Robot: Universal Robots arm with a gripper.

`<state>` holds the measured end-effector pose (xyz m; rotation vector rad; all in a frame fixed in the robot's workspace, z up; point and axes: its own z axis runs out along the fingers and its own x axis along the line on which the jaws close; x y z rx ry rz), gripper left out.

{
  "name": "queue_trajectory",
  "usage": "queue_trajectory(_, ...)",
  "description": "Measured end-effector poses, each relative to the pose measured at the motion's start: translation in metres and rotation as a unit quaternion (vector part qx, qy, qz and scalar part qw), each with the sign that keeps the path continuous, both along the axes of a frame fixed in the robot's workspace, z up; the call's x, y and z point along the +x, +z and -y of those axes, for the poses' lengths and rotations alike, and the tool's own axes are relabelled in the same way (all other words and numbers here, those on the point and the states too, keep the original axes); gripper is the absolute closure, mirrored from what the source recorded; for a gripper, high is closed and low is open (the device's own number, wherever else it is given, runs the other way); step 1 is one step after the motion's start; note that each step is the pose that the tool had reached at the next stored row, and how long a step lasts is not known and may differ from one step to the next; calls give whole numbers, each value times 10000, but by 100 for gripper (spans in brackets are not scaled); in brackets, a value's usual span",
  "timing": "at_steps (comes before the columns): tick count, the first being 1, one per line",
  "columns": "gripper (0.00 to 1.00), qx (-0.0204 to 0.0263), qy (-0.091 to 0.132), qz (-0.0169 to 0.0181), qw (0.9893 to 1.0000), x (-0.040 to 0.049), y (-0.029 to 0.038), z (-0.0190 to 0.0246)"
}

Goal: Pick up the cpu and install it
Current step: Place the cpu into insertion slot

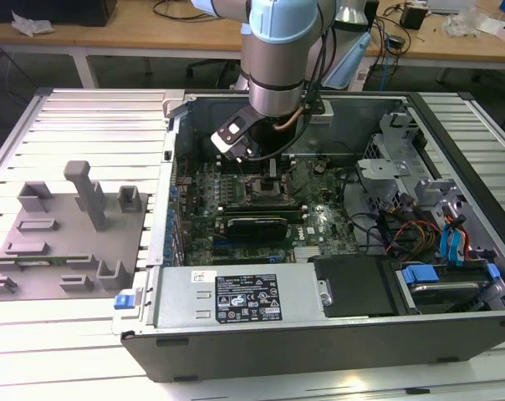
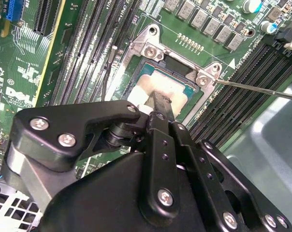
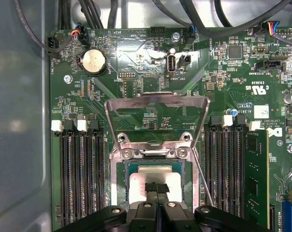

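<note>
Tool [image 3: 156,187], closed, atop socketed cpu [image 3: 136,185]

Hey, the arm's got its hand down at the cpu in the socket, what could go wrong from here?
Two risks, I think. The hand sits shut right over the cpu, and contact is unclear. If the chip lies skewed in the socket, pressing could damage the contacts underneath. The load plate stands open and the lever wire runs close beside the socket, so the hand might snag either when it moves.
</note>
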<state>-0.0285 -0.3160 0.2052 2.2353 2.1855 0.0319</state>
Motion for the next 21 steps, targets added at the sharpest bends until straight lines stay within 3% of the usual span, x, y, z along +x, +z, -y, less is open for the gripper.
queue_trajectory(11,89,-13,-4,-1,10000,-1,207,1)
queue_trajectory(17,89,-13,-23,-1,10000,-1,359,1)
queue_trajectory(21,89,-10,-24,-1,10000,-1,360,1)
